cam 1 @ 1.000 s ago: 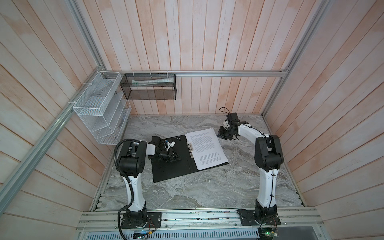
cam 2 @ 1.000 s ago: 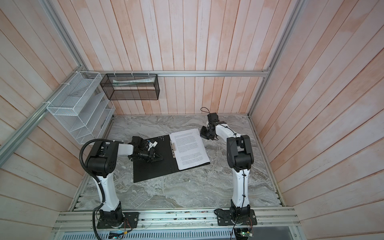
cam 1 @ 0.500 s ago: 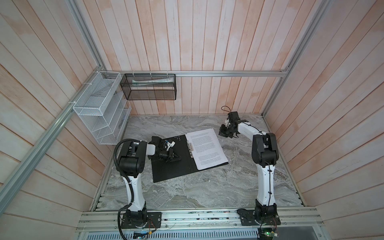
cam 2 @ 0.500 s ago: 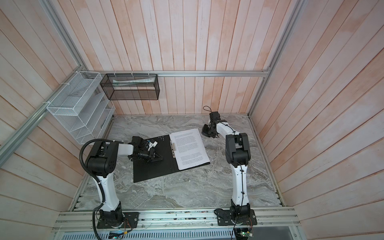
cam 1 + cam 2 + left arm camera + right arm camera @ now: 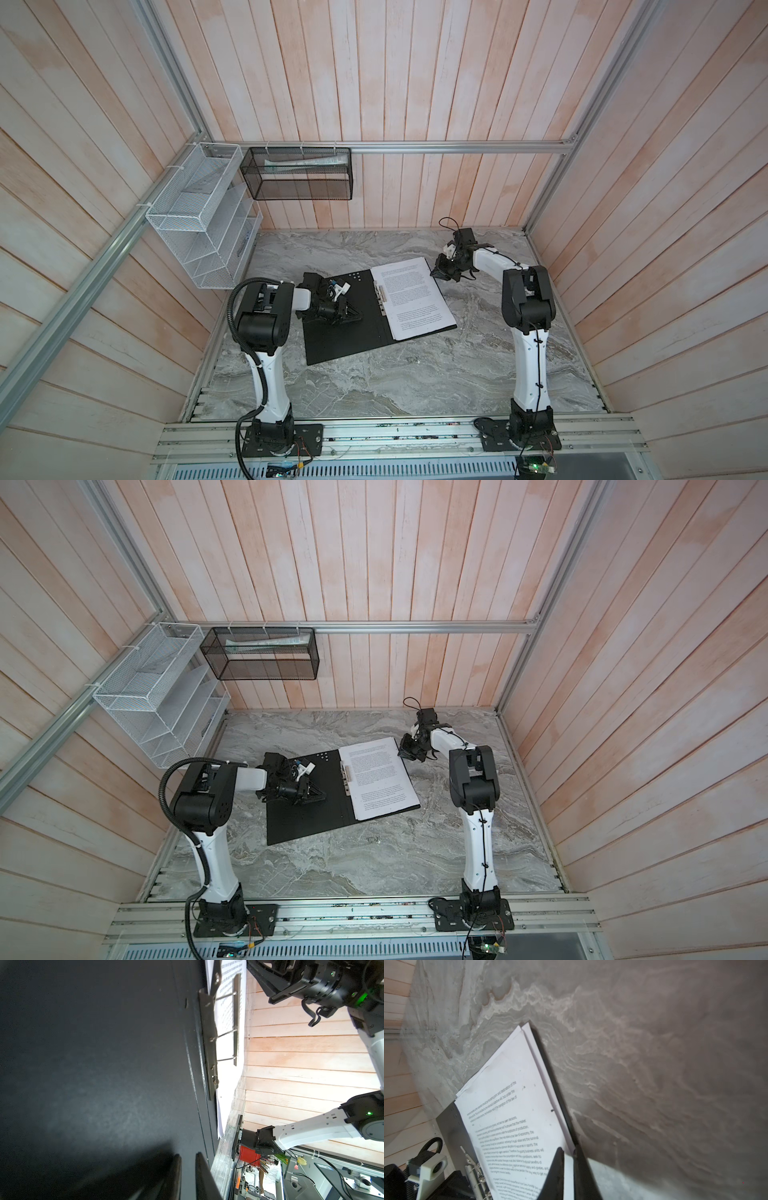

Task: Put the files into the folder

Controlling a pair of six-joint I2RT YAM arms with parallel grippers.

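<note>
The folder (image 5: 345,336) lies open on the tabletop (image 5: 415,382). The files (image 5: 415,299) lie on its right half, at the metal clip (image 5: 380,293). Left claw (image 5: 354,314): slightly open, empty, resting on the left cover. Right claw (image 5: 441,272): closed, at the files' right edge near the far corner. Probably remaining: alignment and closing the cover.

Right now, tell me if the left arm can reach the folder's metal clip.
Probably yes: the left gripper rests, slightly open, on the black inside of the folder, and only bare cover lies between it and the metal clip.

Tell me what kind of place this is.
Probably a robot lab cell staged as an office desk: plank walls on aluminium framing, a white mesh organizer, an open folder.
</note>
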